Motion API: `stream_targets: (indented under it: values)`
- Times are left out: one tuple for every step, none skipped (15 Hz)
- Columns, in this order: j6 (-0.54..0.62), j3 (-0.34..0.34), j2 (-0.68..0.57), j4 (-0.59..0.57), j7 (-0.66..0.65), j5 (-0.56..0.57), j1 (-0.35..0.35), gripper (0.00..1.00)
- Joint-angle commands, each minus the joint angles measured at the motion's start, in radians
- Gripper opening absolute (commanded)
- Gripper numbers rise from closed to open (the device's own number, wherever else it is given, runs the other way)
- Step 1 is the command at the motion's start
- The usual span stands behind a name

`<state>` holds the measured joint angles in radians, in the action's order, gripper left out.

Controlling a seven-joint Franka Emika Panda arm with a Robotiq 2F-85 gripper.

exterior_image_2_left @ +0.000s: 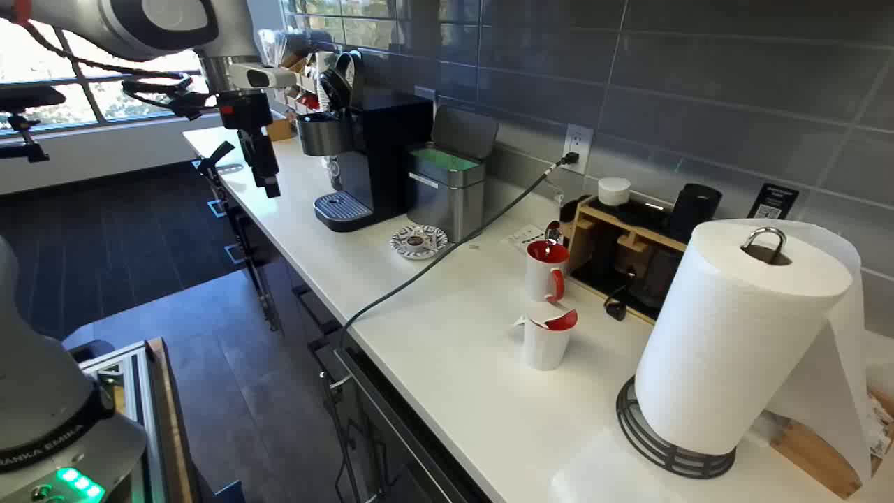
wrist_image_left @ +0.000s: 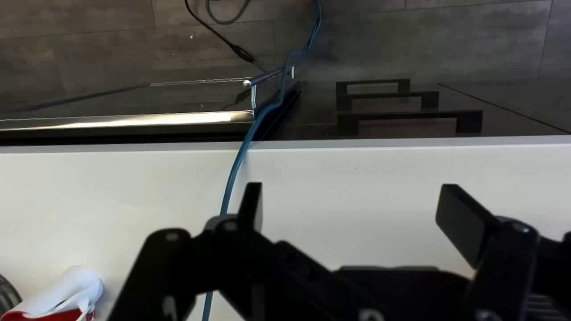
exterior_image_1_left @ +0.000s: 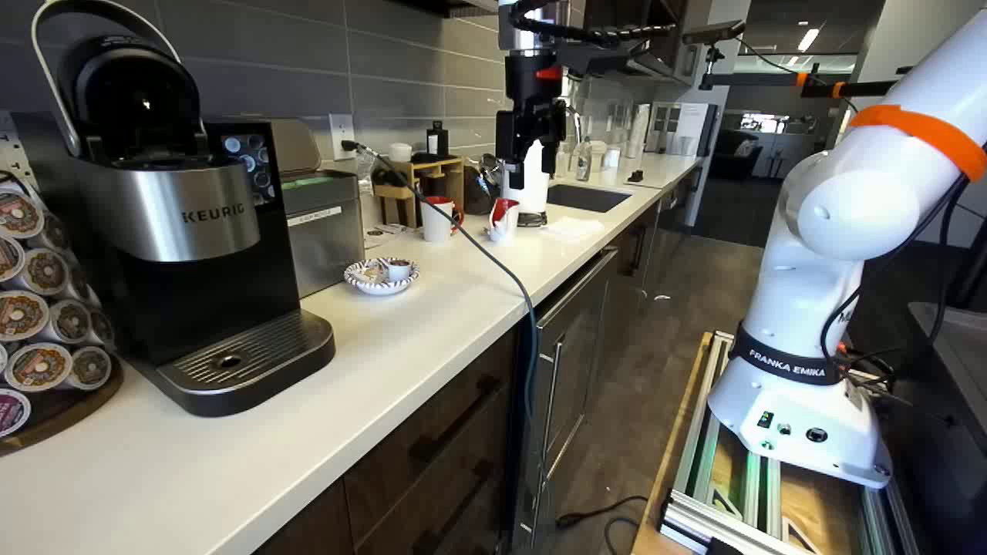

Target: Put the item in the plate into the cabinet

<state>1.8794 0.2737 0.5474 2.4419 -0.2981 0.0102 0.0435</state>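
The plate (exterior_image_1_left: 375,289) is a small round white dish with a dark patterned rim, on the white counter beside the coffee machine. It also shows in an exterior view (exterior_image_2_left: 439,239). A small whitish cup-like item (exterior_image_1_left: 399,269) sits in it, seen again in an exterior view (exterior_image_2_left: 415,240). Dark cabinet drawers (exterior_image_1_left: 432,443) with black handles are under the counter; they also show in the wrist view (wrist_image_left: 308,129). My gripper (exterior_image_1_left: 532,166) hangs above the counter, apart from the plate. In the wrist view the gripper (wrist_image_left: 350,200) is open and empty over the counter's front edge. The plate is out of the wrist view.
A Keurig coffee machine (exterior_image_1_left: 181,208) and a metal bin (exterior_image_1_left: 328,223) stand by the plate. A dark cable (exterior_image_2_left: 398,286) crosses the counter and hangs over its edge. Red-and-white mugs (exterior_image_2_left: 545,279) (exterior_image_2_left: 547,346) and a paper towel roll (exterior_image_2_left: 733,335) stand farther along.
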Motion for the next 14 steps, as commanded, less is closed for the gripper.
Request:
stream_targets:
  values:
    - [-0.002,-0.020,-0.004,-0.002,-0.010,0.011,0.023,1.00]
    - [-0.002,-0.020,-0.004,-0.002,-0.010,0.011,0.023,1.00]
    - [-0.002,-0.020,-0.004,-0.002,-0.010,0.011,0.023,1.00]
    - [-0.002,-0.020,-0.004,-0.002,-0.010,0.011,0.023,1.00]
    - [-0.002,-0.020,-0.004,-0.002,-0.010,0.011,0.023,1.00]
    - [-0.002,-0.020,-0.004,-0.002,-0.010,0.011,0.023,1.00]
    - [-0.002,-0.020,-0.004,-0.002,-0.010,0.011,0.023,1.00]
    - [-0.002,-0.020,-0.004,-0.002,-0.010,0.011,0.023,1.00]
    - [-0.002,-0.020,-0.004,-0.002,-0.010,0.011,0.023,1.00]
    - [-0.002,-0.020,-0.004,-0.002,-0.010,0.011,0.023,1.00]
    - [-0.002,-0.020,-0.004,-0.002,-0.010,0.011,0.023,1.00]
    - [-0.002,-0.020,-0.004,-0.002,-0.010,0.011,0.023,1.00]
    - [-0.002,-0.020,-0.004,-0.002,-0.010,0.011,0.023,1.00]
    - [0.052,-0.019,-0.032,-0.009,-0.024,-0.007,0.024,1.00]
